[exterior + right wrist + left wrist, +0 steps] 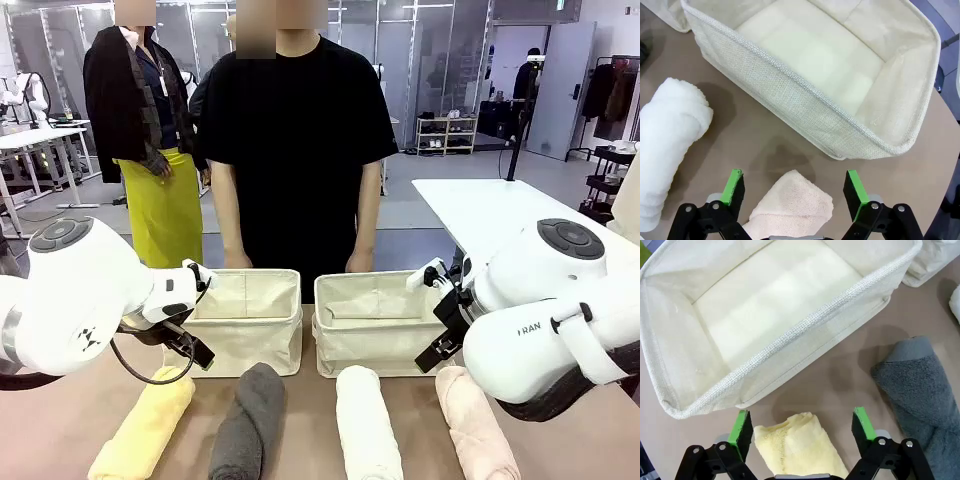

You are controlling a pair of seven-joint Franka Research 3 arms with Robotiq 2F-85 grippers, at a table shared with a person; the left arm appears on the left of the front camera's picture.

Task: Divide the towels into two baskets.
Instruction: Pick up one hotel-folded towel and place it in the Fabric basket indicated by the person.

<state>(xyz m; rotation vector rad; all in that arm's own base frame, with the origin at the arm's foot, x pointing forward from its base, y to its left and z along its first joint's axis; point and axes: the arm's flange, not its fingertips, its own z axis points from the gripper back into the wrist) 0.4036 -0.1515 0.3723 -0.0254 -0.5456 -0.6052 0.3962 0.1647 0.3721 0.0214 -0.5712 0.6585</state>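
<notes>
Looking along the near edge of the tabletop [310, 412] first, I see four towels lying in a row, each with its long axis running near to far. From the robot's left to its right they are the yellow towel [145, 425], grey towel [248, 425], white towel [366, 425] and pink towel [478, 425]. All four rest on the tabletop, outside the baskets.

Left end effector [802, 422]: fingers spread wide. The green pads stand either side of the yellow towel's far end with a gap on each side. Nothing pinched.

Right end effector [794, 184]: also spread wide, over the far end of the pink towel. Pads clear of it on both sides. Nothing pinched.

Just beyond the towel ends sit the left basket [245, 340] and right basket [375, 345]. They are side by side with a narrow gap between them, long sides facing me. Both wrist views show bare cream lining down to the bottom.

At the far edge a person [300, 130] in a black shirt stands centred behind the pair. One hand [237, 258] is just behind the left basket's far rim, and the other hand [358, 262] is just behind the right basket's. I cannot tell whether either touches.
</notes>
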